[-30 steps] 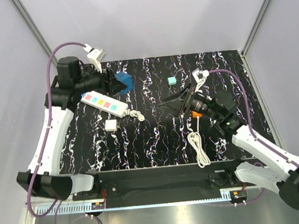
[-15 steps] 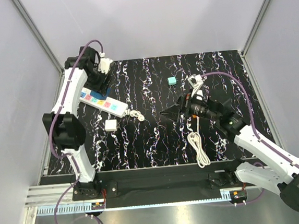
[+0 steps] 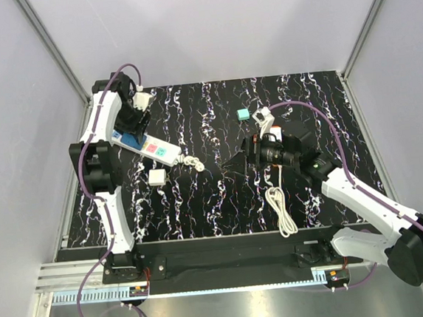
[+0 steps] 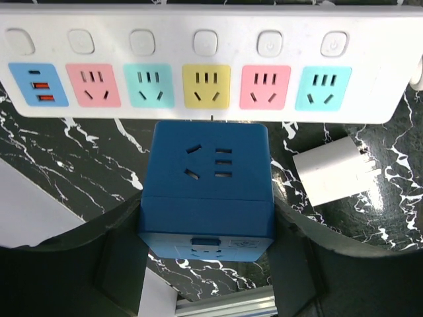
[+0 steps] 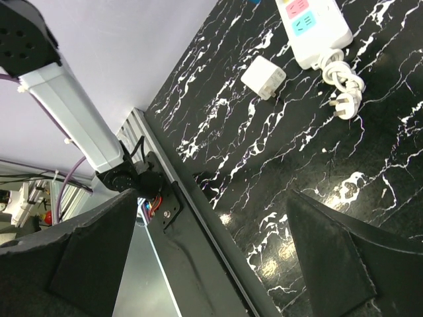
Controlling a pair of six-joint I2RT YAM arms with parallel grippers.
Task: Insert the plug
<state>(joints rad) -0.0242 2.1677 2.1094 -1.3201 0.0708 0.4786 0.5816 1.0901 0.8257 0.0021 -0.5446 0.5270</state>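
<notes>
plug [image 3: 157, 176] loose on table [image 3: 222, 194]; l gripper [image 4: 206, 224] tight on blue cube [image 4: 208, 175]; r gripper [image 5: 211, 198] agape

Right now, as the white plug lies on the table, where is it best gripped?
Probably grip the plug by its body, across the two flat side faces, coming down from above. It lies flat near the white strip, pins pointing sideways, so the pin end should stay free.

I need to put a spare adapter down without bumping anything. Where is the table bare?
Bare: the near middle, between the white plug and the white cable; also the far middle, between the power strip and the teal cube. Crowded: the far left corner, where the left gripper holds a blue cube by the strip.
</notes>
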